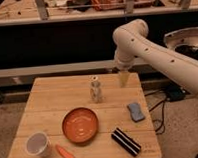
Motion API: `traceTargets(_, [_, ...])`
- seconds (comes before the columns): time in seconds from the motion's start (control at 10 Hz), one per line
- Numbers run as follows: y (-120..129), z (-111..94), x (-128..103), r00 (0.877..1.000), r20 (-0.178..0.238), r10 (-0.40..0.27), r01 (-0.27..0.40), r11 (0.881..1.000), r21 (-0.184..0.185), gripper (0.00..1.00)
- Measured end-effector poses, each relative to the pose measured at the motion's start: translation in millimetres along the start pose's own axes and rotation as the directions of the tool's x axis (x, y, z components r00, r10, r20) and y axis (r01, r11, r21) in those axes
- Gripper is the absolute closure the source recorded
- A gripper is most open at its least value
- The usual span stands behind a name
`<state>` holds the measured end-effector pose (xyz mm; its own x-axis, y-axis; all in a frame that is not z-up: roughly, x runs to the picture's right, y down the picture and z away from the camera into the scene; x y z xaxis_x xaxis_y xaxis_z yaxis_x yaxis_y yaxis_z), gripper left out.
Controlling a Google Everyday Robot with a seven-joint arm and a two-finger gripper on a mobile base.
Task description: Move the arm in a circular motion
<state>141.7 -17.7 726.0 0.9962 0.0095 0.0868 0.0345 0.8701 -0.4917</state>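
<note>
The large cream-white robot arm of thick rounded links [156, 53] reaches in from the right of my view. It bends at a bulky joint high over the table's far right corner and drops its last link almost straight down. The arm is the only thing the task concerns, so what matters to me is where its lower end hangs.

Under it stands the pale wooden slatted table [48, 103]. On the table are a round orange bowl [81, 125] near the middle front and a black block with white stripes [126, 141] at the front right. A white cup [37, 144] sits at the front left, a blue sponge [136, 111] to the right, and a small orange carrot-like piece [65, 154] beside the cup.

The small white bottle-like figure [95, 91] stands upright at the centre back. It is one of the objects nearest the arm's end, and I judge it the one a sweep would hit first.

The gripper [123, 81] is the pale tip pointing down over the far right part of the table. It is high over the table, about as far from the bottle as from the sponge. I cannot tell whether it is spread or closed, and nothing visible is held in it. From the tip, the bottle lies towards the left of my view. I would therefore keep any circle high or offset to the right.
</note>
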Motion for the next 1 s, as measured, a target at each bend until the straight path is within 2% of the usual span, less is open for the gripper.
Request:
traceTargets(0.1, [14,0,22,0.999,0.001,0.046,-0.046,0.999,-0.003,0.20])
traceTargets(0.2, [41,1,49,0.994,-0.001,0.108,-0.108,0.994,-0.011,0.20])
traceTargets(0.3, [59,1,61,0.991,-0.003,0.135,-0.135,0.991,-0.015,0.20])
traceTargets(0.4, [92,0,73,0.986,-0.008,0.169,-0.169,0.985,-0.020,0.20])
traceTargets(0.5, [112,-1,76,0.983,-0.013,0.184,-0.185,0.983,-0.022,0.20])
traceTargets(0.7, [146,-5,68,0.981,-0.029,0.190,-0.191,0.981,-0.026,0.20])
traceTargets(0.8, [152,-4,60,0.982,-0.035,0.187,-0.188,0.982,-0.029,0.20])
traceTargets(1.0, [165,0,21,0.986,-0.045,0.160,-0.161,0.986,-0.042,0.20])
